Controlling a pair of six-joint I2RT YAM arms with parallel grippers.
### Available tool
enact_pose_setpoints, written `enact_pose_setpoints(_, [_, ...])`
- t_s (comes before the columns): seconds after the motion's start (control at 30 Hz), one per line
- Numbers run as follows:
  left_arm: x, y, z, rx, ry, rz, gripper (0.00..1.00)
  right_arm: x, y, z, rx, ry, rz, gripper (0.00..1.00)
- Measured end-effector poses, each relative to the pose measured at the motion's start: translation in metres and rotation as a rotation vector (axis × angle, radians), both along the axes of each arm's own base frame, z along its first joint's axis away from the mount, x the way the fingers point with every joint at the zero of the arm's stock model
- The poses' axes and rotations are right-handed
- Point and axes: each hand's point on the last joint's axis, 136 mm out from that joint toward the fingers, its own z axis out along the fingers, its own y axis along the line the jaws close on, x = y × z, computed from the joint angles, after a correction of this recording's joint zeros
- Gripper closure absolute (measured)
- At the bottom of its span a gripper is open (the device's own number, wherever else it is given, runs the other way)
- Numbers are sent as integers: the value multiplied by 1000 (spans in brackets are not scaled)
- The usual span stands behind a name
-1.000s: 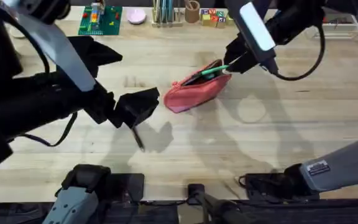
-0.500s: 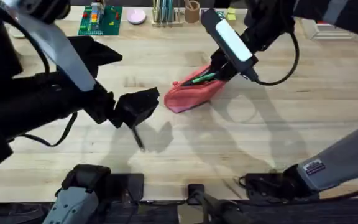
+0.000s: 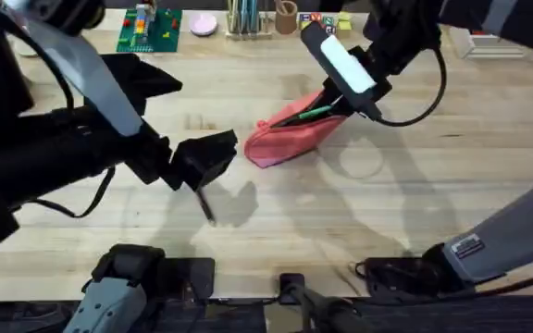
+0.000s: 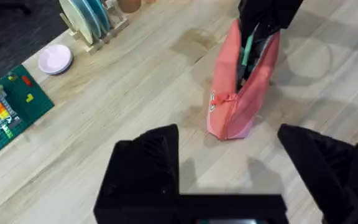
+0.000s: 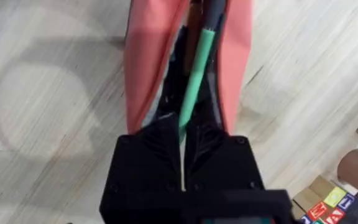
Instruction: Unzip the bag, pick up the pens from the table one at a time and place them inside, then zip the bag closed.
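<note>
Readable letters on the toy blocks. The soft pink fabric bag [image 3: 290, 136] lies unzipped near the middle of the pale, grainy wood surface [image 3: 359, 213], toward its far edge. Right end effector [image 5: 182, 140] is pinched on the slim green pen [image 5: 196, 71] poking into the bag; left end effector [image 4: 229, 158] hangs spread apart, holding nothing.

A green brick baseplate [image 3: 149, 29] and pink dish [image 3: 203, 25] sit at the far edge

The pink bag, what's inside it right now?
The bag is open, and the green pen pokes into it, held by the right tool. Its dark interior hides anything deeper.
</note>
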Motion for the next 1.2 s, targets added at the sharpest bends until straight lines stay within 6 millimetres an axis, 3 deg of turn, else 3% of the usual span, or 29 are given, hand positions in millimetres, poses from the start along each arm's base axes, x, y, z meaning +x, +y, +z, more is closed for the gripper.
enact_pose_setpoints(0.13, [0, 0, 0, 0, 0, 0, 8, -2, 3, 0, 8, 8, 5, 968])
enact_pose_setpoints(0.53, [0, 0, 0, 0, 0, 0, 7, -25, 39, 1, 13, 32, 112, 968])
enact_pose_setpoints(0.97, [0, 0, 0, 0, 0, 0, 8, -26, 43, 2, 33, 36, 118, 965])
enact_pose_setpoints(1.0, [0, 0, 0, 0, 0, 0, 8, -26, 43, 2, 34, 36, 118, 935])
enact_pose_setpoints(1.07, [0, 0, 0, 0, 0, 0, 7, -26, 43, 2, 36, 38, 116, 775])
enact_pose_setpoints(1.2, [0, 0, 0, 0, 0, 0, 7, -24, 46, 3, 52, 25, 118, 204])
